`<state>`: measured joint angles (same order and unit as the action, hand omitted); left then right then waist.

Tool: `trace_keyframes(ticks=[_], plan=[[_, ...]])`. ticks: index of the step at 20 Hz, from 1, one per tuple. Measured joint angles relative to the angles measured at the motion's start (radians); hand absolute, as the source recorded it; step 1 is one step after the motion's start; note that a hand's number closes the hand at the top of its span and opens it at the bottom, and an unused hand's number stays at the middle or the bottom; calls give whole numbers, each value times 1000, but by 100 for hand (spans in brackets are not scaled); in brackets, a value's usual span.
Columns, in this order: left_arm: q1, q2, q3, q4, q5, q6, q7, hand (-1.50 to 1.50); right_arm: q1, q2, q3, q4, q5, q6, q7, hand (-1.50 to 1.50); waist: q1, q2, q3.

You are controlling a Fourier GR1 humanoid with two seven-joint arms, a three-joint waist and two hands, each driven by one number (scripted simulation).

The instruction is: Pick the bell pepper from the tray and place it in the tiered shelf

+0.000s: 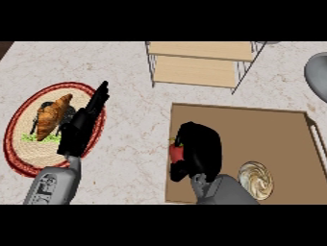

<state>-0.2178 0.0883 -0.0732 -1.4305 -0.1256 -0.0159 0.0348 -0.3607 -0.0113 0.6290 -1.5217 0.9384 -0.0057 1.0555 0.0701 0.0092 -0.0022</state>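
While R hand (198, 151) curls fingers round bell pepper (175, 152) on tray (266, 129), grasp step; next: lift twd tiered shelf (194, 65).

I can read no text, label, brand or number anywhere; the pale marks on my grey left forearm (49, 188), at seven o'clock, stay illegible.

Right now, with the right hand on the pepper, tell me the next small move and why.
Probably lift straight up. The right hand is curled round the red pepper, which still sits low over the tray. Raising it first should clear the tray's rim before carrying it up toward the shelf. The left hand rests open over the plate.
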Motion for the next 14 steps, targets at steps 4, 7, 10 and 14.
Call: trace_keyframes(ticks=[4,7,10,14], plan=[[-16,-8,-14,13,-1,-13,-4,0,-134,-4,123,62,-96,-33,51,150,27,1,0],[-22,-15,-21,25,-4,-13,-11,0,-222,-2,177,80,-156,-76,74,150,34,1,0],[-27,-18,-21,37,-8,-11,-11,0,-285,0,187,60,-182,-157,72,150,35,-2,1],[-29,-19,-18,43,-10,-6,-12,0,-369,0,187,44,-172,-268,70,150,30,-7,1]])
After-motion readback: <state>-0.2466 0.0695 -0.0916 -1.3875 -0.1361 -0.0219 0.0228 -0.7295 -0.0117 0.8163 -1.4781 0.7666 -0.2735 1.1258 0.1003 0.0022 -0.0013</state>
